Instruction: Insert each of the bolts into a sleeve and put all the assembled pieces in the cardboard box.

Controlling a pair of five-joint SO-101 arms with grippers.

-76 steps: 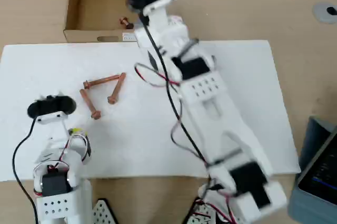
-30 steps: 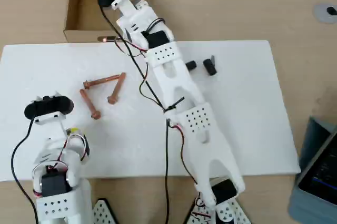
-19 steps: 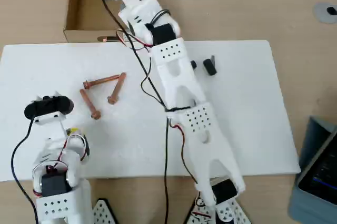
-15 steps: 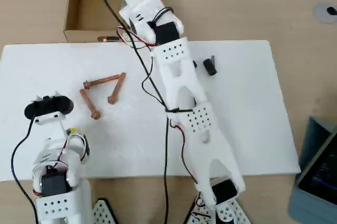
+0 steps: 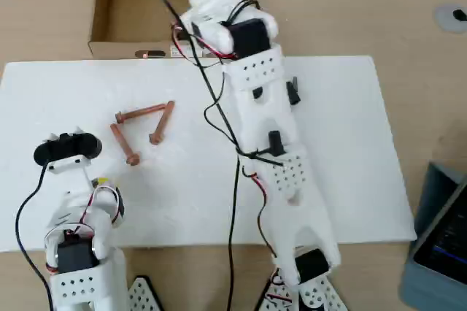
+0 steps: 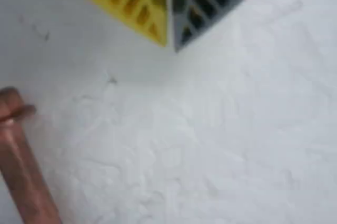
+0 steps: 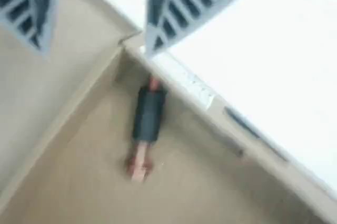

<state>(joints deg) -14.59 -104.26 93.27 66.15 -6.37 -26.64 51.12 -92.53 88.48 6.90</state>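
Assembled piece (image 7: 147, 112): copper bolt through a black sleeve, bolt ends showing either side. It lies flat on the floor of the box (image 5: 100, 6), one end near a wall.
Right gripper (image 7: 97, 45): above the piece, jaws wide apart, empty.
Loose bolts (image 5: 162, 123): three, copper, on the mat (image 5: 350, 179).
Spare sleeve (image 5: 292, 93): black, beside the right arm.
Left gripper (image 6: 171, 37): tips together, empty, near one bolt.

White sheet (image 5: 350, 150) lay flat on wooden table (image 5: 423, 55), covering most of the middle. Small grey round disc (image 5: 450, 16) sat on the table near far right corner. Grey bin (image 5: 432, 188) stood at right edge, just off the sheet.
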